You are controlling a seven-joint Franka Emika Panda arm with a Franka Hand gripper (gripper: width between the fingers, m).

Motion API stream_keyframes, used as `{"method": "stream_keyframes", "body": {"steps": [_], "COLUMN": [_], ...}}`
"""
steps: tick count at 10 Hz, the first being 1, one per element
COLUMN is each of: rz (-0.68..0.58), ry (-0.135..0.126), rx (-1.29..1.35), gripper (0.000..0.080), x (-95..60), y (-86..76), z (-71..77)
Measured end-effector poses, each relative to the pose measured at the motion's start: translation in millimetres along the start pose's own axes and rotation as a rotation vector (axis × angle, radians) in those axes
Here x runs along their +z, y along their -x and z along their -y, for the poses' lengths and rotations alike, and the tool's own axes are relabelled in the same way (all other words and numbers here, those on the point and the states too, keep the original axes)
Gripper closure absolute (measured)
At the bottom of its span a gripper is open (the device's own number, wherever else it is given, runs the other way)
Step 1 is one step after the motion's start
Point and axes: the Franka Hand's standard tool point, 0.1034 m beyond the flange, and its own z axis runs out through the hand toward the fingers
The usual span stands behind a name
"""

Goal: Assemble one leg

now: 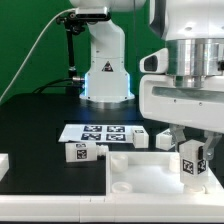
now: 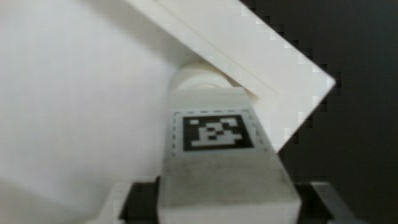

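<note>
Exterior view: black table (image 1: 35, 125) before a green backdrop (image 1: 20, 40), the marker board (image 1: 100, 132) flat on it, a spare leg (image 1: 80, 152) nearby. At the exterior view's right, gripper (image 1: 190, 170) partly cut off, clamped on the leg (image 1: 187, 162), upright over the white tray piece (image 1: 135, 172). Wrist view: leg's tag sharp between both fingers (image 2: 139, 205), fingertips cropped; tray rim corner behind, blurred.

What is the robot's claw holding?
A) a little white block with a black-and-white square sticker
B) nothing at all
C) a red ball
A: the gripper is shut on the leg, a small white block with a tag on its side.
</note>
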Motion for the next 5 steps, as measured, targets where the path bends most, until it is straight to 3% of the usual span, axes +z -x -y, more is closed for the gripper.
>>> {"method": "stream_keyframes", "body": {"steps": [3, 5], "rz": [0.001, 0.000], "ry": [0.005, 0.005], "rx": [0.234, 0.169], "gripper": [0.0512, 0.0512], "x": [0.5, 1.1], "y": [1.8, 2.7], "z": [-2.0, -1.9]}}
